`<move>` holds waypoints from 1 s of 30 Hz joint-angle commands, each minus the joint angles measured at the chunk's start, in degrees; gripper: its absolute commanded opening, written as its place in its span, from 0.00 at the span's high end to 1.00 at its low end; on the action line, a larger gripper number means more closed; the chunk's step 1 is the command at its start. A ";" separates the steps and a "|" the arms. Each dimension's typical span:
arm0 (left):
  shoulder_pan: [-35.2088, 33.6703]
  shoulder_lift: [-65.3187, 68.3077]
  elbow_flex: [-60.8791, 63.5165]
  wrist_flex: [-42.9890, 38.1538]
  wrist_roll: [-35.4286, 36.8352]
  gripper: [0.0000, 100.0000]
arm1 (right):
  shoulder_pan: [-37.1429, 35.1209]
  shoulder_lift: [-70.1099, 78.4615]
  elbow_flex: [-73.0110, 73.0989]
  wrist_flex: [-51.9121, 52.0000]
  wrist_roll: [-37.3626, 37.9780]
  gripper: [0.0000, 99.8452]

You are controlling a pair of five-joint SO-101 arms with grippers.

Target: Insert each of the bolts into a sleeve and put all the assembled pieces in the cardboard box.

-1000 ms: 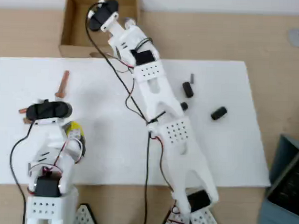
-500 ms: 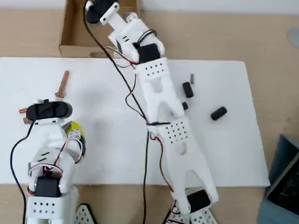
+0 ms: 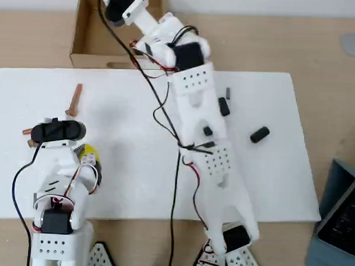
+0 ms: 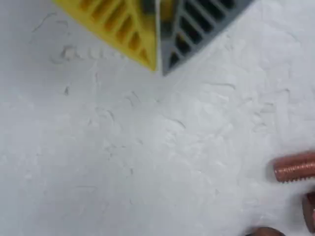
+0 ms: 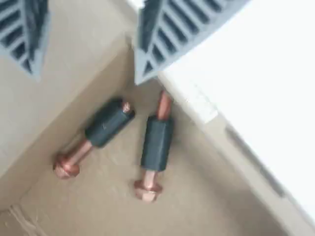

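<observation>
While the left gripper [image 4: 157,66] is sitting clenched on nothing just above the white mat [image 3: 124,166], three bare bolts [image 3: 75,99] are lying near it, two right by its tip and one farther up. Moving across, the right gripper [image 5: 88,73] is hanging released over the cardboard box [image 3: 82,30], where two assembled pieces [image 5: 156,142] are lying side by side. Out right, three loose sleeves [image 3: 259,134] are lying on the mat.

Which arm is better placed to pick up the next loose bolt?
Likely left. The left gripper sits beside loose bolts; the right gripper is open over the cardboard box, above two assembled pieces.
</observation>
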 commanded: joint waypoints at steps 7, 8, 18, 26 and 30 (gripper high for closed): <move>0.00 -0.57 0.70 0.35 0.00 1.00 | 1.80 -16.22 -2.95 16.97 -0.18 0.85; 0.00 -0.57 0.70 0.35 0.00 1.00 | 1.98 -17.01 -2.95 18.46 -0.18 0.85; 0.00 -0.57 0.70 0.35 0.00 1.00 | 7.78 -22.02 -2.33 20.13 -8.70 0.85; 0.00 -0.57 0.70 0.35 0.00 1.00 | 11.38 -37.05 21.32 20.13 -13.01 0.85; 0.00 -0.57 0.70 0.35 0.00 1.00 | 11.56 -46.64 40.04 20.04 -15.74 0.85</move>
